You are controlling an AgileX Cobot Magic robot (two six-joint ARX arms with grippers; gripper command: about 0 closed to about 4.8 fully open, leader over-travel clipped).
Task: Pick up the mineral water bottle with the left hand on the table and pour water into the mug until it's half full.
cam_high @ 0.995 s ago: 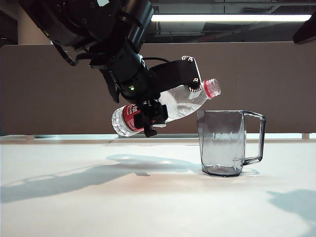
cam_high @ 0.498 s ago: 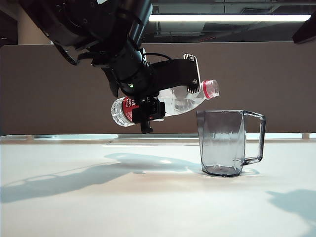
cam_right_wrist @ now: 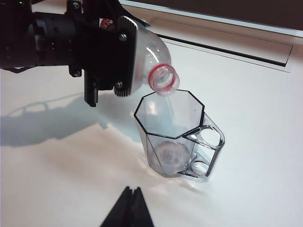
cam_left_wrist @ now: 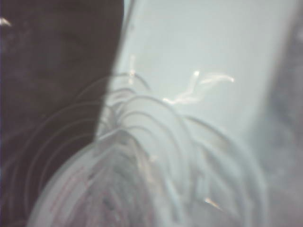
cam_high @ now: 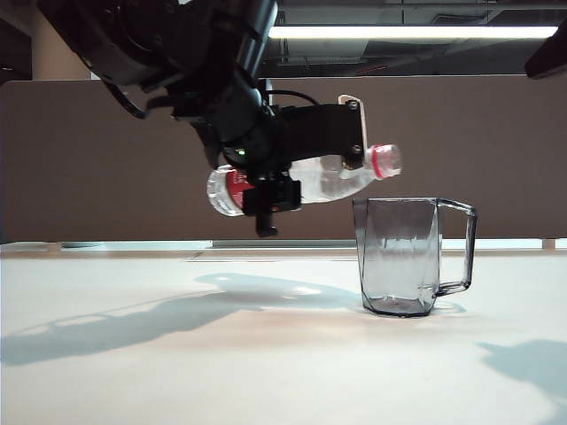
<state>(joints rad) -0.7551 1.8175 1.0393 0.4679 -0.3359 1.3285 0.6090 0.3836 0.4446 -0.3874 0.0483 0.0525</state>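
The mineral water bottle (cam_high: 306, 181) lies almost level in mid-air, centre of the exterior frame, its open red-ringed neck just above the rim of the mug (cam_high: 403, 257), which stands on the table (cam_high: 177, 372) right of centre. The left gripper (cam_high: 276, 190) grips the bottle's body. The right gripper (cam_right_wrist: 129, 208), at the bottom edge of its wrist view, has its fingertips pressed together, holding nothing

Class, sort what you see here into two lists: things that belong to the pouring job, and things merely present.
Part of the job:
- mineral water bottle, tilted, mouth above the mug
- mug, upright
- left gripper, clamped on the bottle
- table

Merely present:
- right gripper, shut, away from the mug
- brown partition behind
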